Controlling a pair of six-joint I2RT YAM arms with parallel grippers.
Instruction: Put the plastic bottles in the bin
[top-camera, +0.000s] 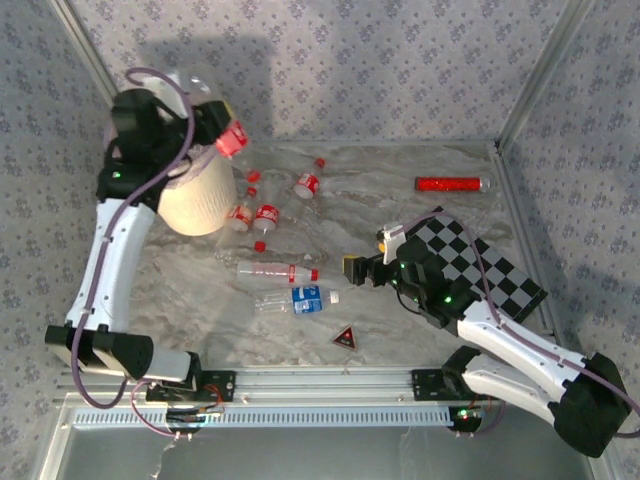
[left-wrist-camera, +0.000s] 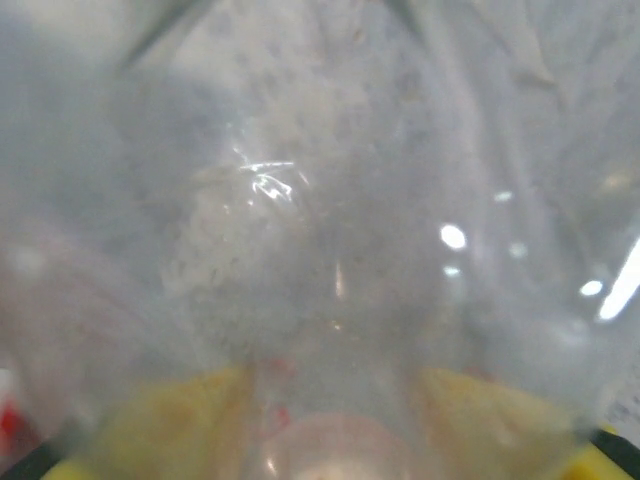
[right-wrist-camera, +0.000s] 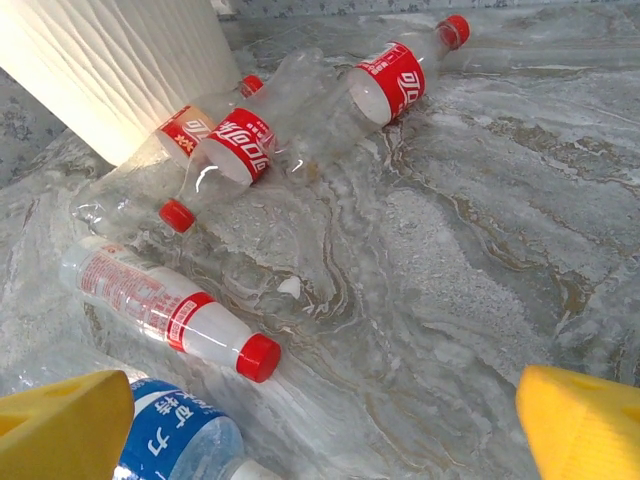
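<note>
1. Directly over the bin (top-camera: 195, 200), at its far rim, the left claw (top-camera: 207, 118) is clamped on a bottle (top-camera: 231, 140) that is clear and has a red label.
2. From the left wrist, that bottle (left-wrist-camera: 320, 250) presses close against the lens as a blur, with yellow fingers (left-wrist-camera: 190, 420) on either side of it.
3. The right claw (top-camera: 365, 258) hangs low over the desk (top-camera: 400, 210), well apart from the bin on its right and nearer the arm bases. Its yellow fingers (right-wrist-camera: 60, 425) are spread wide and grip nothing.
4. Two red-label bottles (top-camera: 240, 213) lie at the foot of the bin on its right side. The nearer one (right-wrist-camera: 185, 130) touches the bin (right-wrist-camera: 120, 70) wall, and the other (right-wrist-camera: 240, 150) lies against it.
5. A third red-label bottle (top-camera: 308, 183) lies a little further right of the bin.
6. A white-label bottle (top-camera: 278, 270) with a red cap lies on its side between the bin and the right claw.
7. A blue bottle (top-camera: 300, 300) lies just beyond the white-label one from the bin, by the right claw's finger.
8. A red tube (top-camera: 452, 184) lies far to the right of the bin.
</note>
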